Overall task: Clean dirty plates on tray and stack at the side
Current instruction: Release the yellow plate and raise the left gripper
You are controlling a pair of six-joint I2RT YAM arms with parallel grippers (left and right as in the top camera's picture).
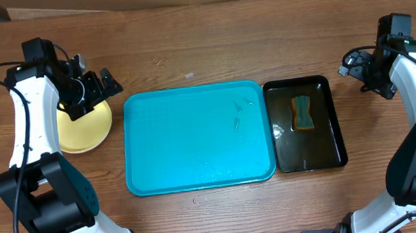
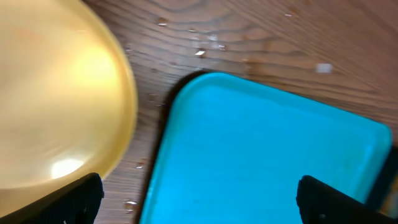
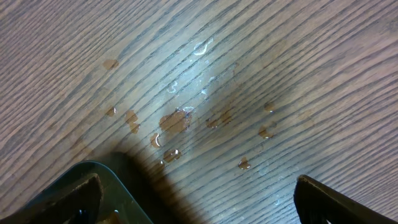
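Observation:
The turquoise tray [image 1: 198,139] lies in the middle of the table and holds no plate. It also shows in the left wrist view [image 2: 267,149]. A pale yellow plate [image 1: 86,127] lies on the table left of the tray, seen close in the left wrist view [image 2: 56,99]. No white plates show. My left gripper [image 1: 94,86] is open and empty above the plate's far edge [image 2: 199,199]. My right gripper [image 1: 357,62] is open and empty at the far right, above bare wood beside the black tray's corner [image 3: 199,199].
A black glossy tray [image 1: 306,125] with liquid and a sponge [image 1: 302,113] sits right of the turquoise tray; its corner shows in the right wrist view [image 3: 106,186]. Water drops [image 3: 177,121] dot the wood near it.

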